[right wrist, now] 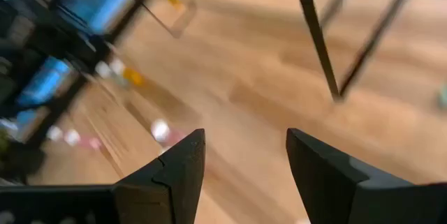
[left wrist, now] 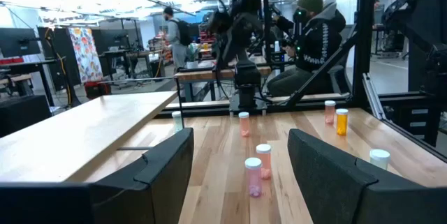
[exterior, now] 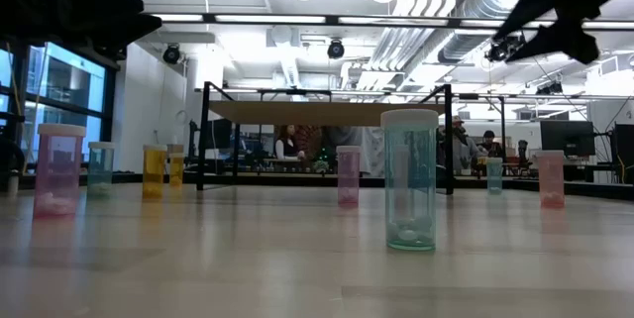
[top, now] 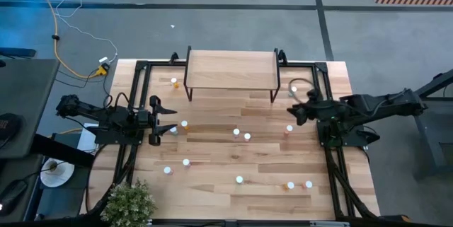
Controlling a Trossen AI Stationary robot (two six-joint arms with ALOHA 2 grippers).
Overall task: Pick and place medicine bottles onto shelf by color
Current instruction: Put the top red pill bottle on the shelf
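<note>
My left gripper (top: 164,120) hangs released, holding nothing; right gripper (top: 295,111) likewise. Two pink bottles (left wrist: 254,176) stand just ahead between my left fingers; I'd descend squarely, clench low. Shelf (top: 231,69) is beside, empty.

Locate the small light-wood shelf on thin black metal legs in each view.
High view: shelf at top centre.
Low view: shelf spans the middle.
Left wrist view: shelf board fills the left.
Right wrist view: only its legs, upper right.
Shared landmark: wooden tabletop.
</note>
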